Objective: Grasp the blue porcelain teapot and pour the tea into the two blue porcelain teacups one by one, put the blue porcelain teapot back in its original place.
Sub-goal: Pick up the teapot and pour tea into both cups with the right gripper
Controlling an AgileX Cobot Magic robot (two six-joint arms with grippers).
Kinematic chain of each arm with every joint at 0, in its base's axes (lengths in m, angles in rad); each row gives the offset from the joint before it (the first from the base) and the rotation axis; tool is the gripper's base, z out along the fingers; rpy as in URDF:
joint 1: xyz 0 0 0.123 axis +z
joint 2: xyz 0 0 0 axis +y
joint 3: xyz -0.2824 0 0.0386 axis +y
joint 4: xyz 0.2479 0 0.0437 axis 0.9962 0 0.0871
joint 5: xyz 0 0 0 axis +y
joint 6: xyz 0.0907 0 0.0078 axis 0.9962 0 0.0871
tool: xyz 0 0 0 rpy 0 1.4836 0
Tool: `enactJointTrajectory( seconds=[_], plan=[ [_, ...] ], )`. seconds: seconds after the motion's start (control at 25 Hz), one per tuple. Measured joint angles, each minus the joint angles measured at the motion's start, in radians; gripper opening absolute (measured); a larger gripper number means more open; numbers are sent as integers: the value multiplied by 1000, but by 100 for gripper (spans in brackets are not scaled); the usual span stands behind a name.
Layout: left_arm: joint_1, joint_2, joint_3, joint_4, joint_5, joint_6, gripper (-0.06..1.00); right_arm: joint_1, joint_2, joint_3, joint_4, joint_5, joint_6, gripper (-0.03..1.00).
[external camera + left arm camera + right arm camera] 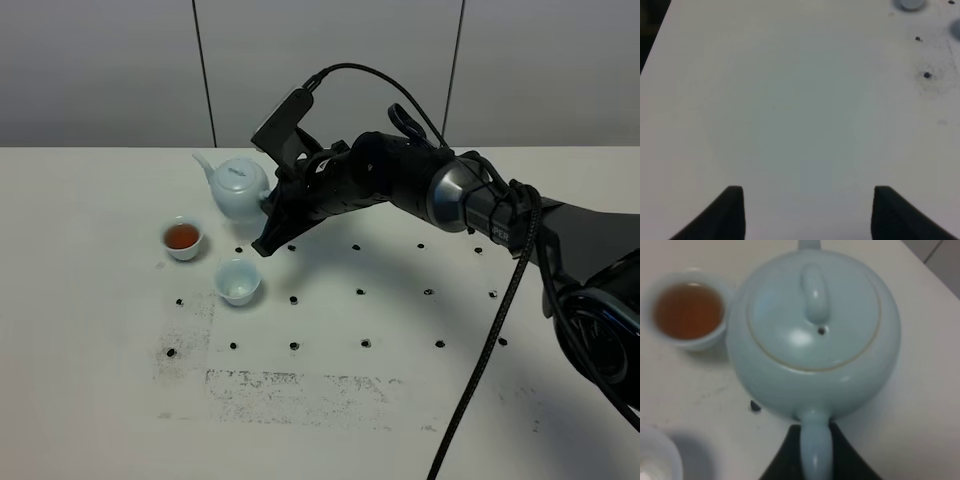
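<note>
Closest to us, the right arm (pixel 480 200) comes in from the lower right of the high view and reaches across the white table (pixel 400 420). Its gripper (pixel 816 447) is clamped on the blue porcelain teapot (pixel 240 188), pinching the loop handle. We see the teapot upright with its lid on, toward the back left of the table, spout pointing away from the arm. We cannot tell whether its base touches the table. Just in front of it are two blue teacups. The left teacup (pixel 183 238) holds amber tea (pixel 181 236). The nearer teacup (pixel 239 281) looks empty. The left gripper (pixel 812 210) hangs over bare table, jaws wide apart and holding nothing.
</note>
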Motion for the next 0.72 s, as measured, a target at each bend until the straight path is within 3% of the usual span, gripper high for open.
enactJointTrajectory(
  seconds=[0.36,0.72],
  plan=[
    [0,0,0,0,0,0,52,0,20,1,5,-2,0,3],
    [0,0,0,0,0,0,52,-11,-134,1,-85,126,-21,3]
  ],
)
